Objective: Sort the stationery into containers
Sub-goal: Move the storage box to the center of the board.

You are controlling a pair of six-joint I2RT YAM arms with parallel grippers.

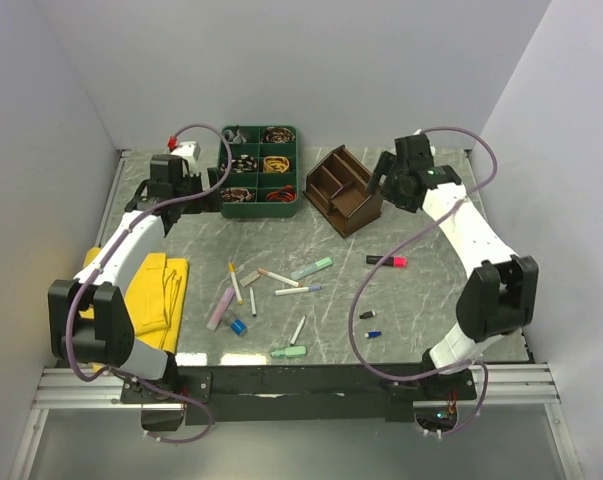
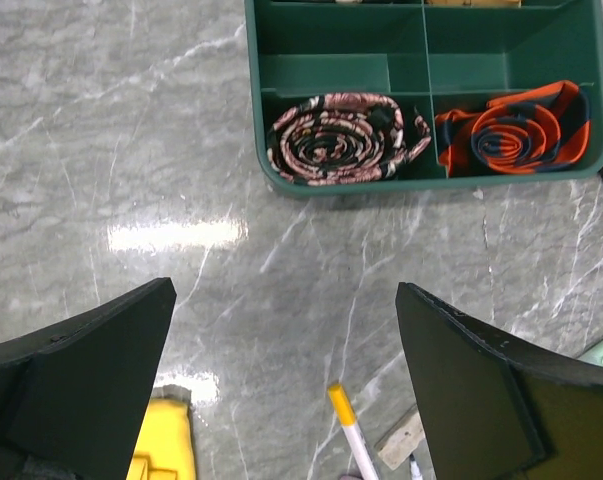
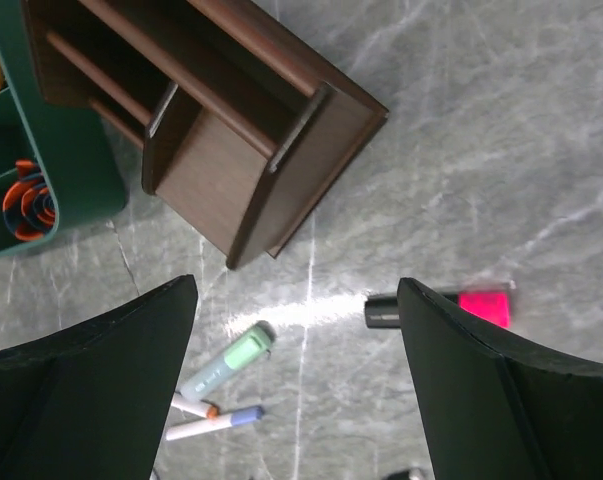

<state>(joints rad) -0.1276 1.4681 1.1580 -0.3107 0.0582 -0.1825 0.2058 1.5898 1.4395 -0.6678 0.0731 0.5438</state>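
**A:** Status on the pincers, please?

**B:** I am watching both now. The left pincer (image 2: 286, 290) is hanging spread wide, pinching nothing, over bare worktop (image 2: 101, 150) just short of the green tray (image 2: 281, 185). The right pincer (image 3: 297, 283) is gaping as well, hovering near a corner of the brown organiser (image 3: 241, 150), with nothing between its fingers.

**A:** Where is the stationery lying?

**B:** Everything I am seeing is lying loose on the worktop.
- The pink-and-black marker (image 1: 387, 261) is lying alone on the right, nearer to me than the organiser.
- The mint highlighter (image 1: 312, 268) is resting near the middle, with a blue-tipped pen (image 1: 298, 290) and an orange-tipped pen (image 1: 278, 277) just beside it.
- Further left, a yellow-capped pen (image 1: 235, 283) is lying near a pink highlighter (image 1: 221, 308), and the blue cap (image 1: 239, 327) is sitting just beside that.
- The mint eraser (image 1: 290, 352) is lying by the near edge, with a white pen (image 1: 298, 329) close by.
- A tiny black bit (image 1: 367, 314) and a tiny blue bit (image 1: 372, 333) are sitting apart from the rest, towards the right.

**A:** Anything else showing?

**B:** The yellow cloth (image 1: 156, 290) is lying beside the left arm. The tray is holding a patterned roll (image 2: 336, 135) and an orange-and-navy roll (image 2: 511, 130) in its two nearest compartments. The organiser is standing askew, just to the right of the tray.
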